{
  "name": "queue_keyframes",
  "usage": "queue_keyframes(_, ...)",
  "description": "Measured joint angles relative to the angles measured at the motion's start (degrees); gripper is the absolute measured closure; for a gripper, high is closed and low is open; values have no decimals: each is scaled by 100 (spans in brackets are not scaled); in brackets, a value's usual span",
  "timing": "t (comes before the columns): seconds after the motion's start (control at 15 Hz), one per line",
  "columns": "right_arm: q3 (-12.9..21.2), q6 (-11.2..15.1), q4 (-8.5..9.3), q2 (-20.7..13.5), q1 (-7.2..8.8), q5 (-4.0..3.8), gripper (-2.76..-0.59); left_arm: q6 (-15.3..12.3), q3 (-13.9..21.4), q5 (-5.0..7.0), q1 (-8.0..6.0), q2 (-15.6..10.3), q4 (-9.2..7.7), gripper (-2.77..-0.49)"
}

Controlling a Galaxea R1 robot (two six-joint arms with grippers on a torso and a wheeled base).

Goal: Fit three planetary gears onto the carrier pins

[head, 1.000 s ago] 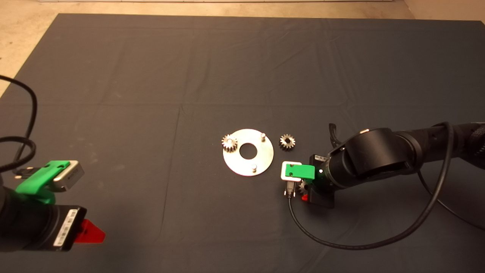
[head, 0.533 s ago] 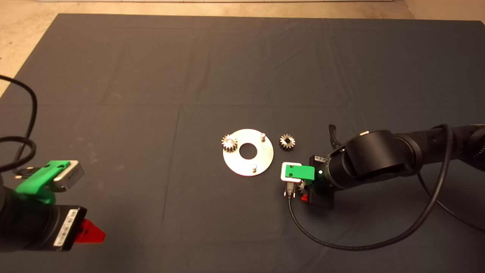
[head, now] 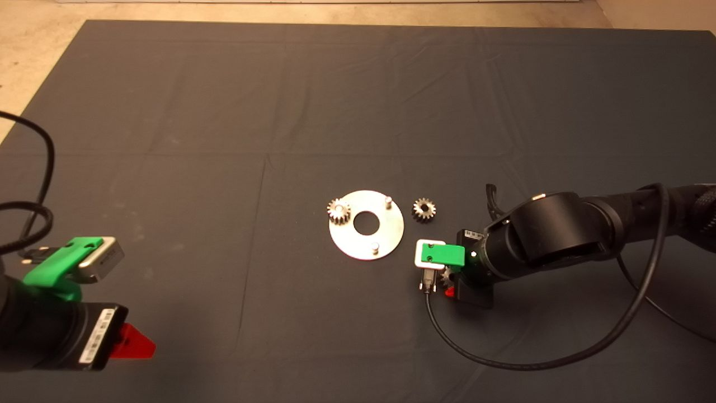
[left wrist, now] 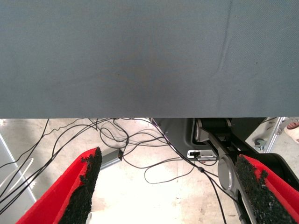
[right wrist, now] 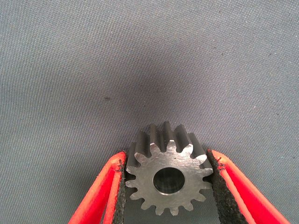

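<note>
The shiny carrier disc [head: 391,229] lies mid-mat. One planetary gear [head: 338,210] sits on its left pin. Two carrier pins [head: 387,200] [head: 375,247] stand bare. A second gear [head: 424,209] lies loose on the mat just right of the disc. My right gripper [head: 447,282] points down, right of the disc's near edge, over a third gear [head: 447,275]. In the right wrist view this gear [right wrist: 169,179] lies flat on the mat, and the right gripper [right wrist: 168,156] has both black pads [right wrist: 122,186] against its teeth. My left gripper [head: 131,342] is parked at the lower left, open.
A black cable [head: 503,358] loops on the mat below the right arm. The left wrist view shows the left gripper [left wrist: 168,158] over the mat's edge [left wrist: 140,114], with floor and loose cables [left wrist: 154,154] beyond.
Almost nothing has moved. The right arm's elbow has sunk very slightly, and the gripper stays over the same gear.
</note>
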Motion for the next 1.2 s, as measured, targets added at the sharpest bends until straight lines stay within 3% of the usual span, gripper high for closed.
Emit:
queue_keyframes(0.33,2,45,24,6,17,-5,-110,-2,0,0,0,0,0,-204)
queue_keyframes(0.53,62,89,105,25,259,-16,-110,-2,0,-1,0,0,0,-204)
queue_keyframes(0.93,77,245,523,225,753,-17,-110,-13,0,0,0,-2,-2,-204)
queue_keyframes(1.2,77,353,831,433,871,-14,-109,-16,7,0,0,-11,0,-204)
